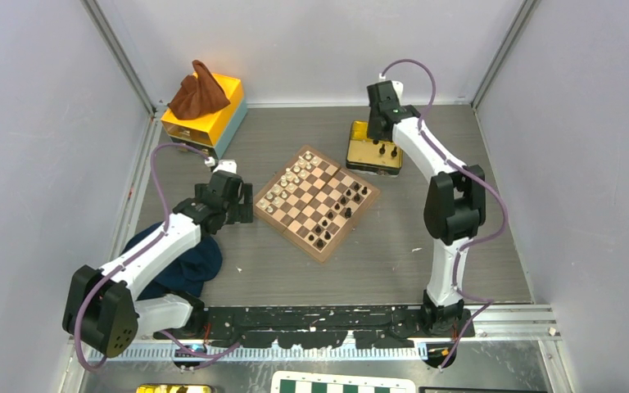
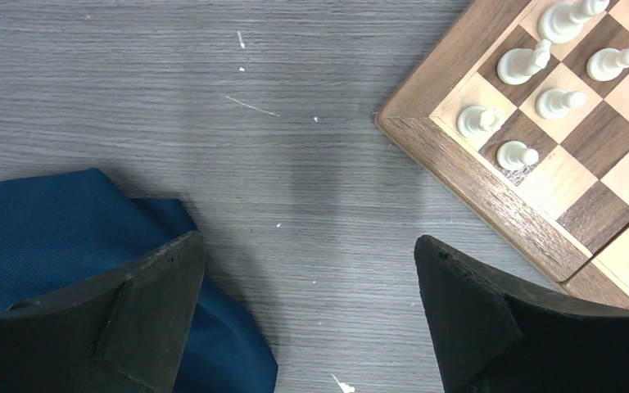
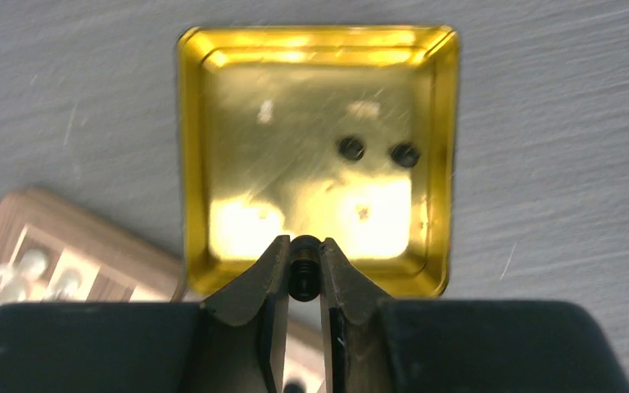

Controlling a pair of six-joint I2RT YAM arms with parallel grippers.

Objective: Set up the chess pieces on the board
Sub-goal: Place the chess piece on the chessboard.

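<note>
Right hand (image 3: 305,244) pinches one black chess piece (image 3: 304,274) above gold tray (image 3: 190,164); two more black pieces (image 3: 350,148) sit in it. Left hand (image 2: 309,241) wide open over table (image 2: 213,123), just beside board (image 2: 467,168) corner.

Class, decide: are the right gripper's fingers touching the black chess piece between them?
Touching. The right wrist view shows both fingers pressed against the black piece, with no gap on either side.

Grey tbl (image 1: 393,262) w/ pale walls (image 1: 295,41)
</note>
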